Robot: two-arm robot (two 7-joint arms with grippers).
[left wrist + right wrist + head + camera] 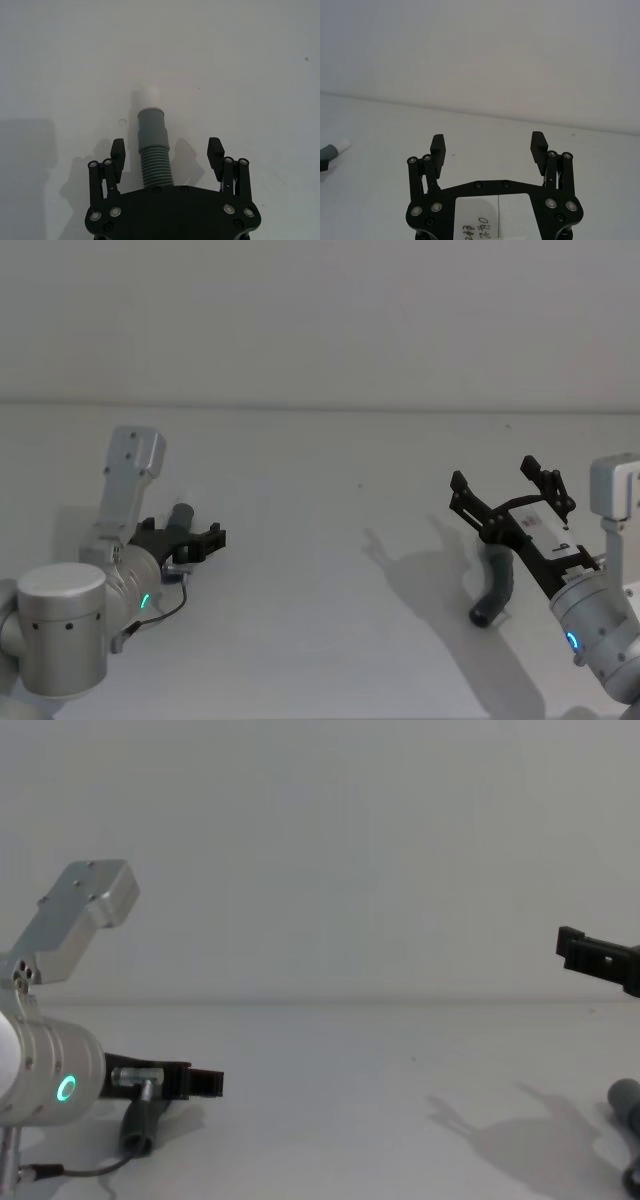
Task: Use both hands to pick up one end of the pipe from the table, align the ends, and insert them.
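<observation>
One grey ribbed pipe piece [155,160] with a narrow white tip [149,96] lies on the white table [330,570]. My left gripper [166,150] is low over it and open, one finger on each side with a gap to the pipe. In the head view this piece [183,515] sits between the left gripper's [183,532] black fingers. The bent dark-grey pipe piece [497,590] lies at the right, partly under my right gripper [505,483]. That gripper is raised off the table and open, with nothing between its fingers [438,145]. From the right wrist, the white tip [341,146] shows far off.
A thin dark cable [165,615] loops from the left wrist onto the table. The table's far edge meets a plain wall [320,405]. In the chest view the bent piece [625,1105] sits at the right edge, below the raised right finger [595,955].
</observation>
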